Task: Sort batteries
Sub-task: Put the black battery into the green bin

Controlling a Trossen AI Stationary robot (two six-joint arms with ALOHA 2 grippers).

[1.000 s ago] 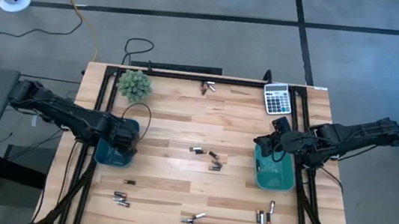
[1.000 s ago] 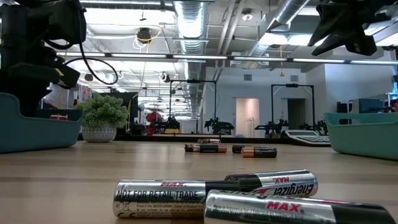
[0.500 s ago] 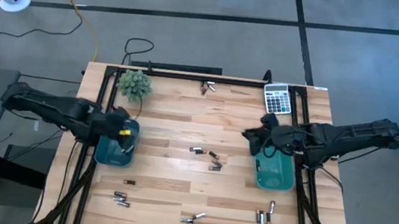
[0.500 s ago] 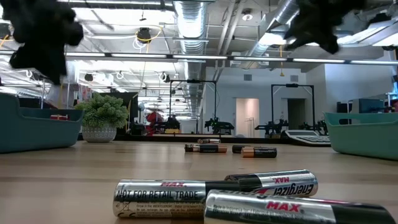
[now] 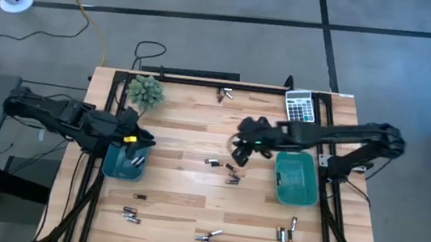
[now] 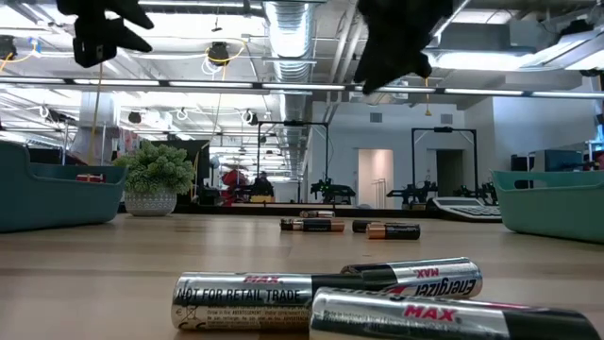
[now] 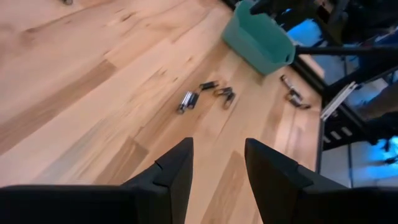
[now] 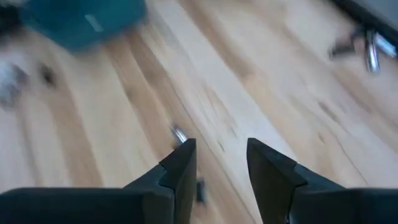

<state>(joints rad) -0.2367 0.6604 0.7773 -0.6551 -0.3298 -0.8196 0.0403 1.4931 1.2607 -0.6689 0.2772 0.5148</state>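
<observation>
Batteries (image 5: 221, 167) lie scattered in small clusters across a pale wooden desk (image 5: 191, 118) with a dark frame, more of them (image 6: 377, 297) close to the low camera. The right gripper (image 5: 238, 150) hangs above the middle cluster, jaws open and empty; the left gripper (image 5: 142, 139) hovers over the left teal bin (image 5: 113, 165), jaws likewise apart. A second teal bin (image 5: 296, 179), a calculator (image 5: 299, 107) and a potted plant (image 5: 146, 90) share the surface. Beyond, a workshop hall shows ceiling ducts (image 6: 288, 28) and strip lights.
</observation>
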